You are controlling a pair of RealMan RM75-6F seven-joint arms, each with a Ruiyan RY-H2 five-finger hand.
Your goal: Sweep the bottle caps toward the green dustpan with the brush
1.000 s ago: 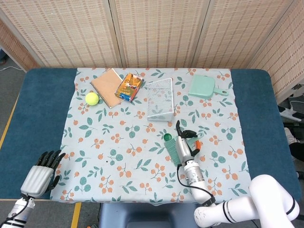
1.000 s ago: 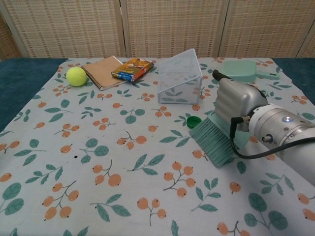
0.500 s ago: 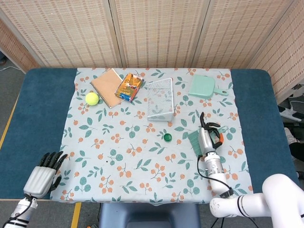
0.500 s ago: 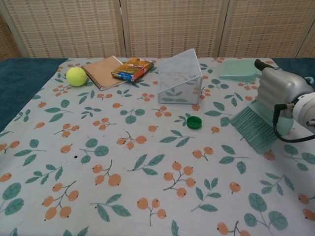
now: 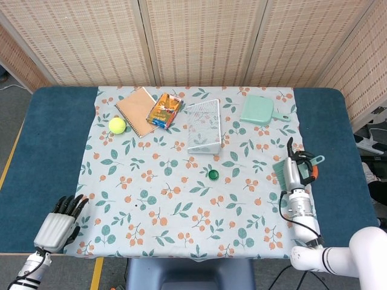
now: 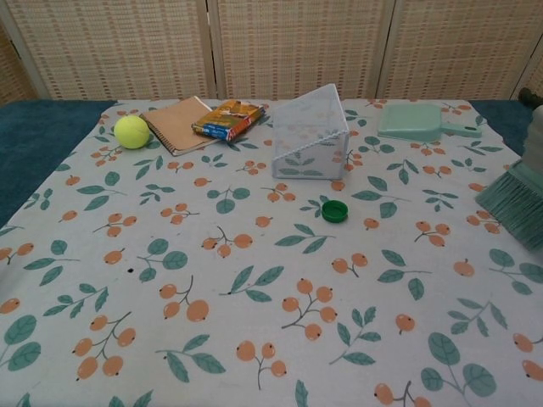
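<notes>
Green bottle cap [image 5: 213, 174] sits mid-cloth, well apart from the brush [image 6: 514, 202].
Right hand [image 5: 293, 173] clamps the brush at the cloth's right edge (green dustpan [image 5: 257, 110] far corner); left hand [image 5: 57, 220] empty, fingers apart.

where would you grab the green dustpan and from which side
Take the green dustpan by its short handle, which sticks out to the right toward the table's right edge in the head view. It lies flat near the far edge, and the pan is broad and flat. Coming from the right side, where the right hand holds the brush, looks clearest; the mesh rack stands on its left.
</notes>
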